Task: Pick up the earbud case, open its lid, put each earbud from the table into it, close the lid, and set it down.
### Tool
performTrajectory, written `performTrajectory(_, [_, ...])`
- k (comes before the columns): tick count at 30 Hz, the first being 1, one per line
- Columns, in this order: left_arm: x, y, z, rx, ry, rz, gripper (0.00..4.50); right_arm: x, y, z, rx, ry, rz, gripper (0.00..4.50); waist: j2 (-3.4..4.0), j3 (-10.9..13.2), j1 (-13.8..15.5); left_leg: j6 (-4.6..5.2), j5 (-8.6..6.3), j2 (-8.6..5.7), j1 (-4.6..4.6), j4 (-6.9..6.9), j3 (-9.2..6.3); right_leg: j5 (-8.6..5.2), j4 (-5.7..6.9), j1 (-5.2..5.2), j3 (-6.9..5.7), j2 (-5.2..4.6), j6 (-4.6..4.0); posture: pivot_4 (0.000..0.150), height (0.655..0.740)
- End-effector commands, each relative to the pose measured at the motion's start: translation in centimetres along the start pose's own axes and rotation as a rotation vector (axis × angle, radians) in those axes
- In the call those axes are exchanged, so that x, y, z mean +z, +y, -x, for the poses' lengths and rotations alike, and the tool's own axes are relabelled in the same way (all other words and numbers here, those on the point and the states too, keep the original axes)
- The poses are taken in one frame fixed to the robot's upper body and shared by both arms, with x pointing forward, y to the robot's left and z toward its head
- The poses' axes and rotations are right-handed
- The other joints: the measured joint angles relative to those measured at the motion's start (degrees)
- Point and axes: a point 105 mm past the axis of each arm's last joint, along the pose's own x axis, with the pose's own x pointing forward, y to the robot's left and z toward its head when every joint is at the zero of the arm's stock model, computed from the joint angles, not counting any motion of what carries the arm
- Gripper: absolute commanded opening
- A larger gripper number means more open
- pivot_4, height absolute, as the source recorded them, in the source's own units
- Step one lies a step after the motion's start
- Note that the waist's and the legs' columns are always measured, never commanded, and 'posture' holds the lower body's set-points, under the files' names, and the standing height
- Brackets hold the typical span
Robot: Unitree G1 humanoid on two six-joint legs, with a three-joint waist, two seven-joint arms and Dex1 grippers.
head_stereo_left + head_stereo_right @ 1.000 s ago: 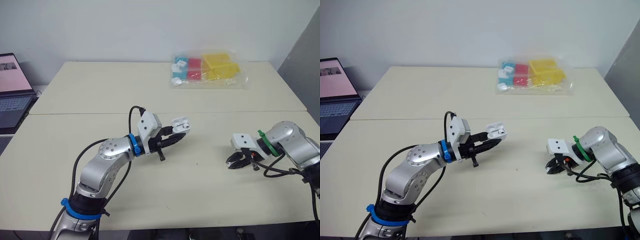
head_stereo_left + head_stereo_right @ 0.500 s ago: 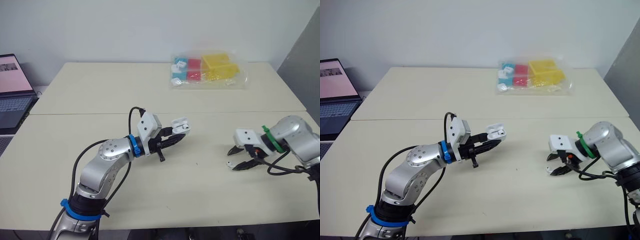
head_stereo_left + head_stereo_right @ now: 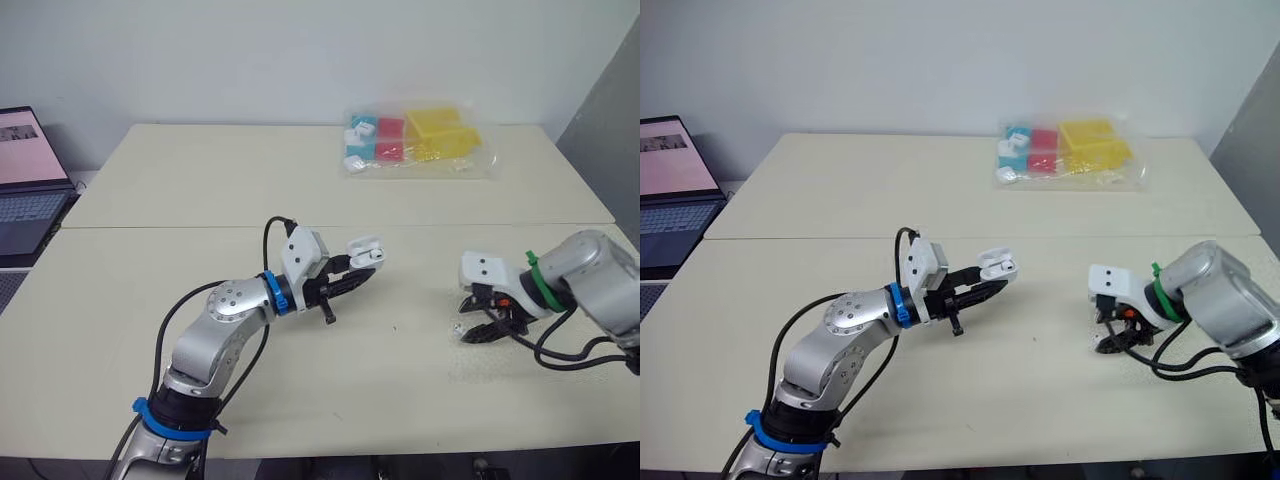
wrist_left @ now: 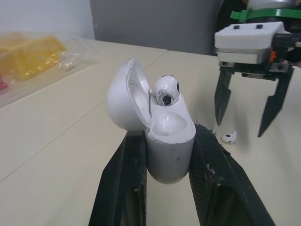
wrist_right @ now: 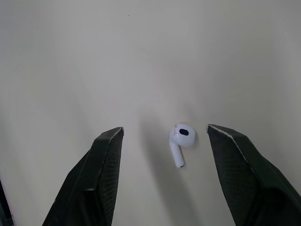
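Earbud [image 5: 181, 139] lay on the table [image 3: 200, 190], straddled by the open right hand [image 5: 164, 128]; at its nine o'clock the left hand [image 3: 358, 279] gripped the open case [image 4: 167, 155].

This is looking like an office or lab: pale benches [image 3: 200, 185] are standing before a plain white wall [image 3: 250, 50]. An open laptop [image 3: 26, 190] is glowing at the left.
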Motion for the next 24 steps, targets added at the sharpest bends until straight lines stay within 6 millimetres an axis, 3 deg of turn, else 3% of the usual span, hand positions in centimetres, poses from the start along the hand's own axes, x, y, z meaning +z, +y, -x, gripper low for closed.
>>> performTrajectory(1, [0.5, -0.5, -0.5, -0.009, -0.037, -0.032, 0.82, 0.3, -0.6, 0.0, -0.064, 0.033, 0.028, 2.94, 0.0, 0.0, 0.05, 0.0, 0.0, -0.02, 0.0, 0.0, 0.0, 0.0, 0.0, 0.0, 0.01, -0.02, 0.0, 0.15, 0.74])
performTrajectory(13, [0.1, -0.3, -0.9, 0.008, -0.057, -0.038, 0.82, -0.1, -2.2, -1.0, -0.069, 0.111, 0.036, 2.94, 0.0, 0.0, 0.24, 0.0, 0.0, -0.03, -0.03, 0.0, 0.01, 0.0, -0.01, -0.03, 0.0, -0.02, 0.0, 0.15, 0.74])
performTrajectory(24, [-0.1, -0.4, -0.9, 0.012, -0.062, -0.039, 0.82, -0.8, -1.4, -1.2, -0.033, 0.138, 0.044, 2.94, 0.0, 0.0, 0.7, 0.0, 0.0, -0.03, -0.03, 0.01, -0.01, 0.0, 0.0, -0.03, -0.02, -0.02, 0.0, 0.15, 0.74])
